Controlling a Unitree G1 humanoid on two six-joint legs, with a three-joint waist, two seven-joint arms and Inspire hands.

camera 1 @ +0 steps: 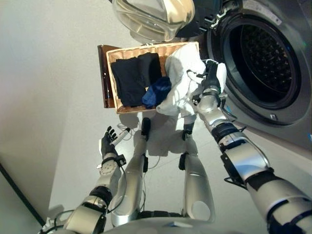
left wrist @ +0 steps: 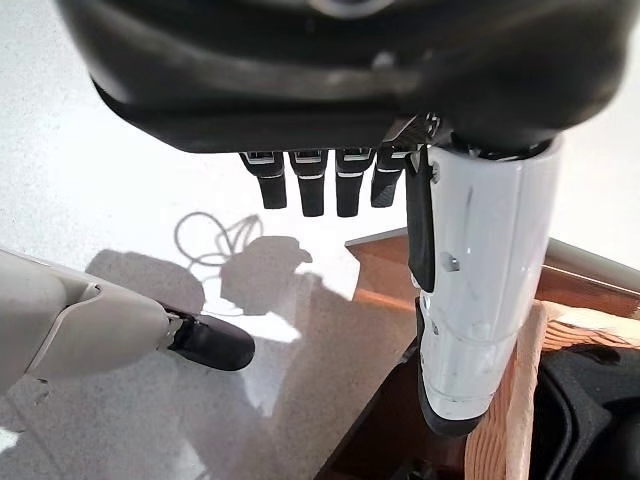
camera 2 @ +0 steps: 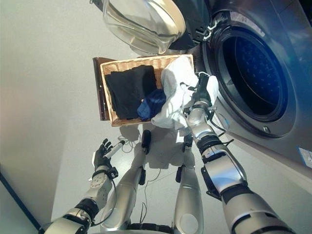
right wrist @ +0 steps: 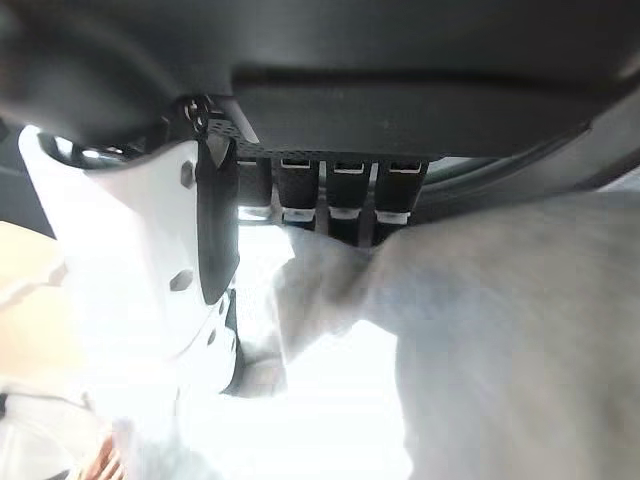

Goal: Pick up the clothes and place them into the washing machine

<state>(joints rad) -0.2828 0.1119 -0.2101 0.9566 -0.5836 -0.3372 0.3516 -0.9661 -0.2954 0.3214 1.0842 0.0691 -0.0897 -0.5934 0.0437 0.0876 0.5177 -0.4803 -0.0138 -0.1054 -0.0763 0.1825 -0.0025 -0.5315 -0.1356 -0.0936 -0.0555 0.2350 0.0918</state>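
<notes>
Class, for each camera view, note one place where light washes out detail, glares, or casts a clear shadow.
Right wrist view: the white cloth below the right robot hand is blown out to near-blank white. Left wrist view: crisp dark shadows lie on the floor past the left robot hand. Left eye view: the door glass carries bright glare, while the drum stays dim.

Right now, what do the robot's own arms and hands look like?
Both arms are silver-grey shells with dark joint bands and thin black cables along them. The right arm looks bulkier in the head views than the left arm. Each ends in a dark robot hand: the left hand and the right hand. The wrist views show black fingers with pale bands and a white thumb cover.
</notes>
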